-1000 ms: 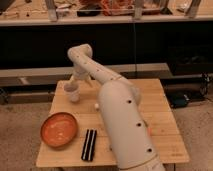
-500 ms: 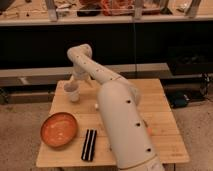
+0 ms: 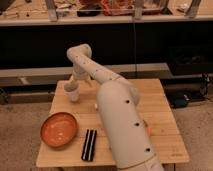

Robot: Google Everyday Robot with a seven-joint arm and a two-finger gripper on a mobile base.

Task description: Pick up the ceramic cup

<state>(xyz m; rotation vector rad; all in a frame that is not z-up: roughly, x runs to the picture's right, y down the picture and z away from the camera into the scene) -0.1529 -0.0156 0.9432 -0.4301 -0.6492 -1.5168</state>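
Observation:
The ceramic cup [image 3: 73, 95] is small and off-white and stands upright at the far left of the wooden table [image 3: 160, 112]. My gripper [image 3: 73, 86] is at the cup's top, directly above its rim, at the end of the white arm [image 3: 95, 72] that reaches from the lower right. Whether the gripper touches the cup does not show.
A wide orange bowl [image 3: 59, 130] sits at the front left of the table. A black striped flat object [image 3: 89, 145] lies next to it near the front edge. A tiny white cube [image 3: 96, 105] lies beside the arm. Dark shelving stands behind the table.

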